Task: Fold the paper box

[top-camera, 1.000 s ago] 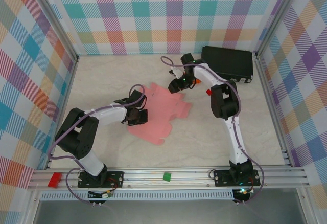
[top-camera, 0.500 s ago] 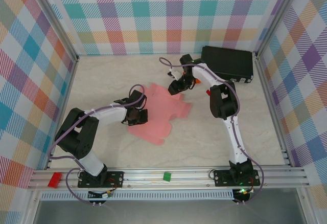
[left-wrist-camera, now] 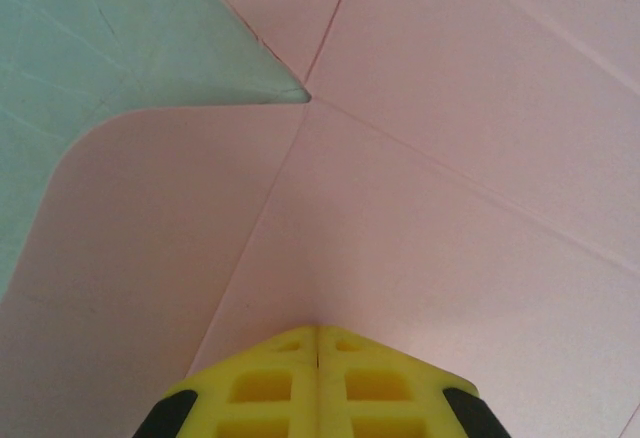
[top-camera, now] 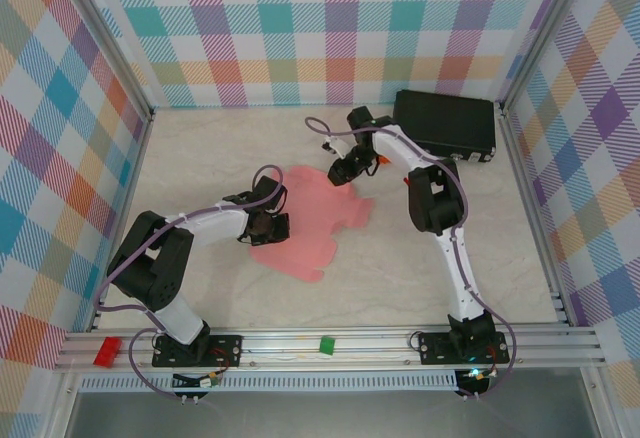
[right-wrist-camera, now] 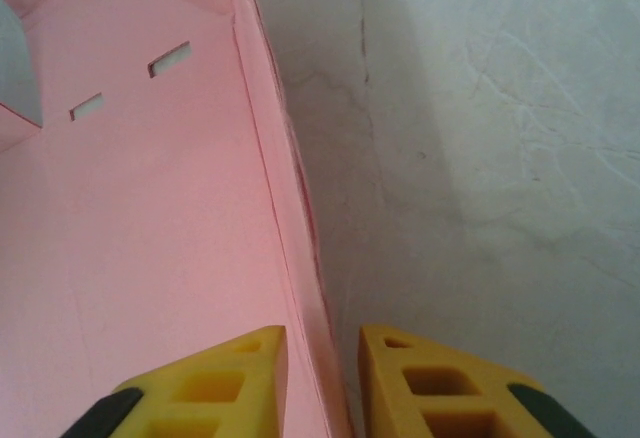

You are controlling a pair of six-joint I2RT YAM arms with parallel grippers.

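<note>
The paper box (top-camera: 305, 216) lies as a flat pink sheet at the middle of the table (top-camera: 400, 278). The left claw (top-camera: 272, 226) presses on its 9 o'clock edge, fingers (left-wrist-camera: 318, 383) closed together against the card. The right claw (top-camera: 343, 170) at the sheet's 1 o'clock corner is closing on a raised flap edge between narrow fingers (right-wrist-camera: 240, 378). A black case (top-camera: 445, 124) sits at 2 o'clock.

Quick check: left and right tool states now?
Left tool: shut, tips pressed on the paper box, nothing gripped.
Right tool: partly open, closing on the paper box's raised edge.
</note>
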